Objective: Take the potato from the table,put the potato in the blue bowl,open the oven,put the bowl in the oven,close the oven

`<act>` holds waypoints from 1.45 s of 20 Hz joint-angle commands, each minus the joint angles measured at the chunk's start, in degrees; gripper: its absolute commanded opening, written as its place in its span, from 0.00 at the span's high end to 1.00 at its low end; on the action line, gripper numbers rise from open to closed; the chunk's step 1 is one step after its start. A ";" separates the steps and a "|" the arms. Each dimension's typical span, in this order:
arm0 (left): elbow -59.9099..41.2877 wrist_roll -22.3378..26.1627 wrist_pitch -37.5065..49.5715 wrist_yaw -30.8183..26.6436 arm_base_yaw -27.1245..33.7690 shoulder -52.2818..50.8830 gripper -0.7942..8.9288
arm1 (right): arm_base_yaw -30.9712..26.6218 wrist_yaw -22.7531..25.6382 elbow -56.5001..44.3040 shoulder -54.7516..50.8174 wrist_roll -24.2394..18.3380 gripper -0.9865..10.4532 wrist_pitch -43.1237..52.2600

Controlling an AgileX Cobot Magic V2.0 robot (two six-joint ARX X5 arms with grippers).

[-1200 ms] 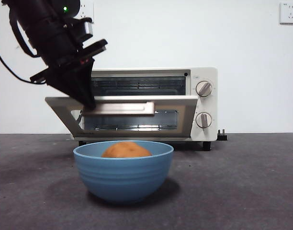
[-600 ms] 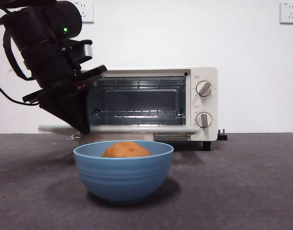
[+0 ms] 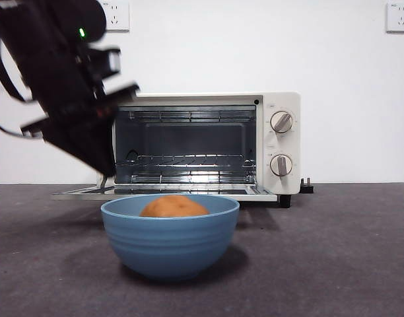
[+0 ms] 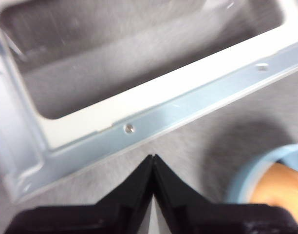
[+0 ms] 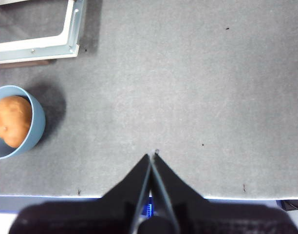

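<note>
Grey table [image 3: 334,264], potato [image 3: 173,207] half-hidden — bowl [image 3: 169,241]

You have the bowl [image 3: 169,236] on the tabletop [image 3: 334,257] nearest the front camera, with the potato [image 3: 174,207] inside it. Behind the bowl stands the oven [image 3: 279,142], its door [image 3: 166,193] dropped flat toward the bowl and its rack [image 3: 185,159] inside. The left tool [image 4: 153,161] sits above the door's front edge, left of the oven opening. The right tool [image 5: 151,158] is over bare tabletop, well apart from the bowl.
</note>
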 commanded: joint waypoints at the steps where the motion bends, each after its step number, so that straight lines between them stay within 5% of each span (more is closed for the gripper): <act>1: -0.59 -0.11 -3.02 0.24 -0.15 -4.76 0.92 | 0.02 -1.42 -0.46 1.11 -0.90 0.92 0.39; 5: -0.59 0.66 -10.12 0.15 -0.15 -14.05 0.92 | 0.07 -8.26 -0.46 5.86 -1.03 0.91 0.70; 12: -0.59 1.53 -23.50 0.04 -0.44 -25.77 0.92 | 2.01 -13.55 -0.46 13.68 0.61 0.91 7.63; 22: -0.59 1.49 -35.52 -0.31 -0.94 -36.87 0.92 | 29.16 -6.51 0.04 33.83 13.62 0.91 24.35; 29: -0.59 0.07 -40.70 -0.33 -0.92 -42.62 0.92 | 37.57 -2.89 9.31 50.77 16.50 0.82 24.79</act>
